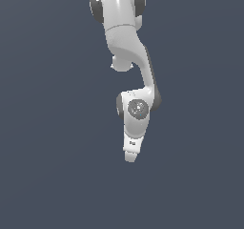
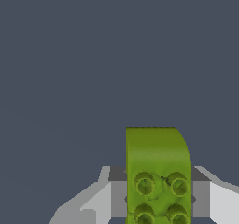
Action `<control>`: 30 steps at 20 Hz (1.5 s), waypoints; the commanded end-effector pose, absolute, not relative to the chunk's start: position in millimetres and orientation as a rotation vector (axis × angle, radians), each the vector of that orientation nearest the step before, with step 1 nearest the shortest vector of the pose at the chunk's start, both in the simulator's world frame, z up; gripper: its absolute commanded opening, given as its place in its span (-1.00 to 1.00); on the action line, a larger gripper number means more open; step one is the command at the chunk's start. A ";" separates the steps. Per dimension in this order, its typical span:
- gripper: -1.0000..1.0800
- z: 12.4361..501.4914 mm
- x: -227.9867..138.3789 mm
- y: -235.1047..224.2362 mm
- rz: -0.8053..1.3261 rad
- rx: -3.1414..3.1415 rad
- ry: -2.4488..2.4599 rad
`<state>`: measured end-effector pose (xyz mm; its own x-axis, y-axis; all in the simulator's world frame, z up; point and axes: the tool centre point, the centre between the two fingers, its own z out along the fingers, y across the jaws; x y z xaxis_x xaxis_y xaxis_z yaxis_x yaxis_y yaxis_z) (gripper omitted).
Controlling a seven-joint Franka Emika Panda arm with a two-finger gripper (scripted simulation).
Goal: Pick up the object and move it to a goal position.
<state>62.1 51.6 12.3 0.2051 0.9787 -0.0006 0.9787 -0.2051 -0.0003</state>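
Note:
In the wrist view the yellow-green block (image 2: 156,153) with round studs on its face sits between my two fingers (image 2: 117,197), which touch it on both sides. My gripper (image 2: 158,204) is shut on the block. In the exterior view the white arm hangs down over a plain dark grey surface and my gripper (image 1: 129,157) is at its lower end. The block is hidden behind the hand in that view. No goal marker shows in either view.
Only the flat dark grey ground (image 1: 47,151) surrounds the arm; no other objects or edges show in either view.

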 end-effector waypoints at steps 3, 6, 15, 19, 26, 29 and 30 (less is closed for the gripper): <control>-1.00 12.3 62.3 51.7 -0.001 2.438 1.981; -1.00 12.4 62.2 51.7 -0.001 2.438 1.981; -1.00 42.4 66.2 47.5 -0.001 2.438 1.981; -1.00 74.5 70.6 43.1 -0.001 2.438 1.982; -1.00 149.4 81.4 33.1 0.000 2.437 1.984; -1.00 183.2 86.5 28.6 0.001 2.438 1.984; -1.00 194.3 88.3 27.1 0.001 2.438 1.984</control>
